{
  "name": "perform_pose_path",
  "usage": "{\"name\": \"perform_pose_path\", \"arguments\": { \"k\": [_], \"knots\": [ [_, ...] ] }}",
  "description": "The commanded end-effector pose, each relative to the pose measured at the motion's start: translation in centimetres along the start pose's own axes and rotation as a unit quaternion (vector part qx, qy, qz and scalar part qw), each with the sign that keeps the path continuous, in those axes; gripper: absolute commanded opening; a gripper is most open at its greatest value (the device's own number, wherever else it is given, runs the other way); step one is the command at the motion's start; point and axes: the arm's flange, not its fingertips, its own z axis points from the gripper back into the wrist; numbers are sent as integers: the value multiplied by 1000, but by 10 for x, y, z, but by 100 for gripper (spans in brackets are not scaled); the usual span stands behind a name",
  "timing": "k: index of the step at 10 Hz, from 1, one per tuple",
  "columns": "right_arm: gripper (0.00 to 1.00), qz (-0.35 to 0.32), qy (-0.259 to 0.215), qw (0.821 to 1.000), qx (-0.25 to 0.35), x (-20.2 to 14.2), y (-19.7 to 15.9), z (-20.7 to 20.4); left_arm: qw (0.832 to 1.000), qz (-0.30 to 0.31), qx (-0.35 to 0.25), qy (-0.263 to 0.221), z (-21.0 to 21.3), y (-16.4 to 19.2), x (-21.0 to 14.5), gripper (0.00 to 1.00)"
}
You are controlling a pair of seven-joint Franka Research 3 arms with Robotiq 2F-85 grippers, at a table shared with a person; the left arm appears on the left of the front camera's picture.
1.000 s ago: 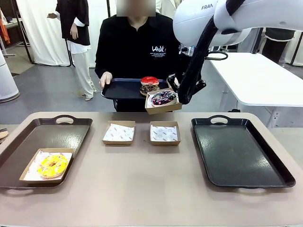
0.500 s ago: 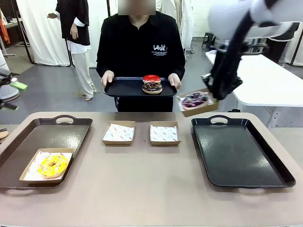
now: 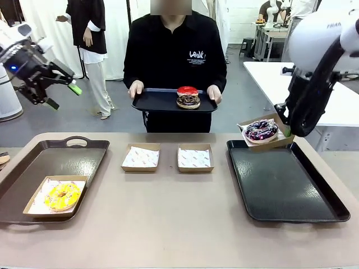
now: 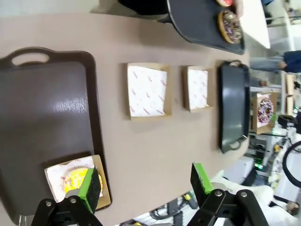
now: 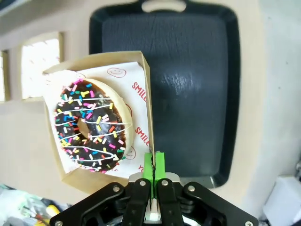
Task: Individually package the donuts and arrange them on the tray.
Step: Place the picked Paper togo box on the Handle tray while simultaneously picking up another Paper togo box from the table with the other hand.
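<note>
My right gripper (image 3: 287,130) is shut on the wall of a cardboard box (image 5: 136,70) that carries the dark sprinkled donut (image 3: 261,130) (image 5: 91,125). It hangs above the far left corner of the right tray (image 3: 314,190) (image 5: 197,84). The yellow donut (image 3: 61,195) (image 4: 75,181) sits boxed on the left tray (image 3: 33,168). A red donut (image 3: 187,91) rests on a chocolate donut (image 3: 188,101) on the small tray (image 3: 154,101) that the person holds. High at the far left, my left gripper (image 3: 63,96) (image 4: 146,183) is open and holds nothing.
Two paper-lined boxes (image 3: 141,157) (image 3: 195,157) stand side by side at the table's far middle. The near middle of the table is bare. A white table (image 3: 314,89) stands behind my right arm.
My right arm has carried the boxed sprinkled donut from beside the person's tray rightwards and down to the right tray. My left arm has risen into view at the far left.
</note>
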Motion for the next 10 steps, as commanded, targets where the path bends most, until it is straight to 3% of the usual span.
{"name": "perform_pose_path", "arguments": {
  "k": [1, 6, 10],
  "knots": [
    [1, 16, -11, 1000, 4, -4, 0, -23, 998, -1, 57, 1, -22, -21, 12, 100],
    [1, -11, 2, 1000, -10, -52, 1, -49, 985, -55, 164, 10, -126, -62, 14, 100],
    [1, -26, 4, 1000, -6, -69, -4, -66, 970, -86, 226, 13, -191, -86, 7, 100]
  ]
}}
